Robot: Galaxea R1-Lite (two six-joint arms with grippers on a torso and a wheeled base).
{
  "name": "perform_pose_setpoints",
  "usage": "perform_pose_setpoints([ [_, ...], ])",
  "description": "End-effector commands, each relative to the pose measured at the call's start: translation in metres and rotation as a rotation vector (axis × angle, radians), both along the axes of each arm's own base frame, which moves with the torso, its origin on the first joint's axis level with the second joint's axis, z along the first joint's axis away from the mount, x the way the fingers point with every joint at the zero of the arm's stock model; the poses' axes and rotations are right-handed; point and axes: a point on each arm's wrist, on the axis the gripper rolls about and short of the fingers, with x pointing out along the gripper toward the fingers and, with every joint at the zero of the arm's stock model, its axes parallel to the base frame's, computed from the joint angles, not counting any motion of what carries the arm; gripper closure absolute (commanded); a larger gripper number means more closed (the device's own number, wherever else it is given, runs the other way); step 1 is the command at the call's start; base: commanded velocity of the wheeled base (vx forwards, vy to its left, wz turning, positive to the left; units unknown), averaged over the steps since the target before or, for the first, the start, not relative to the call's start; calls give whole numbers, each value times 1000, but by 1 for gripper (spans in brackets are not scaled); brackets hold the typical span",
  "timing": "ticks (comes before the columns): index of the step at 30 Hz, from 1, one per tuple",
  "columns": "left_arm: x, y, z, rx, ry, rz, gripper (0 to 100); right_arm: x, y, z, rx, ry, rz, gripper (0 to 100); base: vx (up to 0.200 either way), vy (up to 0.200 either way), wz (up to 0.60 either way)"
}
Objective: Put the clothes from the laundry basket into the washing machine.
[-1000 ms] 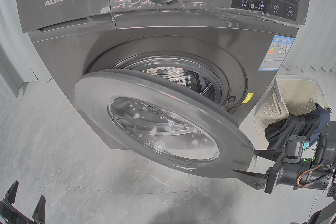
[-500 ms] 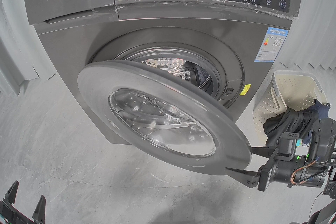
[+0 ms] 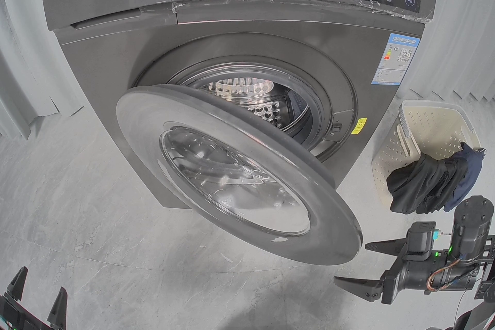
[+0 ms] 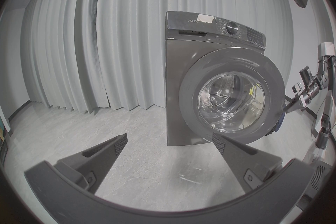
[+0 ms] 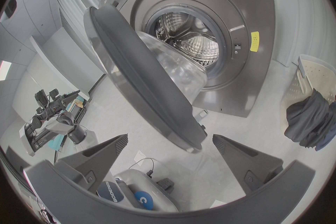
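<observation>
Clothes (image 3: 425, 186): one dark piece and one blue, draped over the near rim of the laundry basket (image 3: 435, 127). I see none in the machine.
Left tool (image 3: 41, 284): nearest to me, low on my left, fingers spread and holding nothing, well apart from everything.
Right tool (image 3: 356, 264): fingers spread and empty, low over the floor (image 3: 129, 243), just beside the free edge of the door but not touching it. The clothes lie near, beyond my wrist.
Door (image 3: 237, 176): swung out about halfway, its free edge toward my right tool, covering part of the opening from where I stand.
Laundry basket: pale and perforated, on the floor beside the front right corner of the washing machine (image 3: 103, 63).
Drum (image 3: 247, 94): farthest off, visible behind the door, and it looks empty.
Step, as I judge it: the door is open enough, so the first garment comes next.
Risk, door: it hangs only half open, so a garment carried across could catch on its edge, or my arm could knock it toward shut.
Risk, grasp: the two pieces overlap, so one pinch may lift both, and the lower one could slip off onto the floor.
Risk, basket: it looks light, and a snagged pull could tip or drag it.
</observation>
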Motion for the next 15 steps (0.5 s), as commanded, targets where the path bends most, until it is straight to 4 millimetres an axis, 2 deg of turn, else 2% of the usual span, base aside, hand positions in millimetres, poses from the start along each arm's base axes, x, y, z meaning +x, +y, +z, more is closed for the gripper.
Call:
perform_pose_setpoints([
  [1,0,0,-5,0,4,1,0,-13,-25,-11,-31,19,-68,0,0,0,0],
  [5,0,0,-5,0,4,1,0,-4,-42,-17,-73,25,-182,0,0,0,0],
  [7,0,0,-5,0,4,1,0,7,-48,-17,-86,30,-239,0,0,0,0],
  [15,0,0,-5,0,4,-1,0,55,-39,-4,-60,0,-311,0,0,0,0],
])
